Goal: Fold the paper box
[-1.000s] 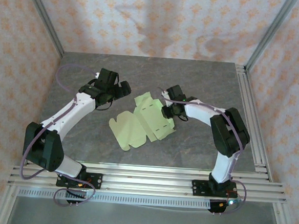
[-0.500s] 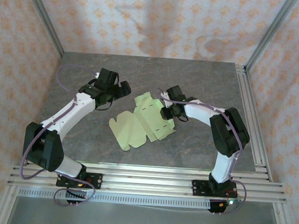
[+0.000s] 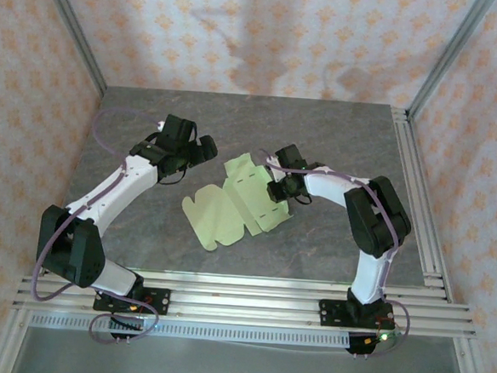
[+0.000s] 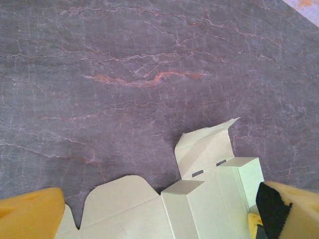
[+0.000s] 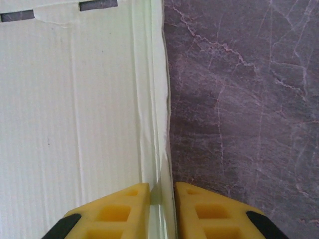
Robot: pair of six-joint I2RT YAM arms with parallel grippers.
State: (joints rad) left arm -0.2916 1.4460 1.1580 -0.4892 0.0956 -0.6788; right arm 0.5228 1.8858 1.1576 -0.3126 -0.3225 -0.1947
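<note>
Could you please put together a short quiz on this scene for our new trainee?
1. True or false: the paper box is folded into a closed box.
2. What do the fingers of the right gripper pinch? A) the paper box's edge B) a cable C) nothing
3. Fill in: the jaws of the left gripper stand wide ___.
Key: 1 false; 2 C; 3 open.

Free table (image 3: 261, 123) beyond paper box (image 3: 230, 207) — left gripper (image 3: 205, 150), right gripper (image 3: 272, 188) flank it.
</note>
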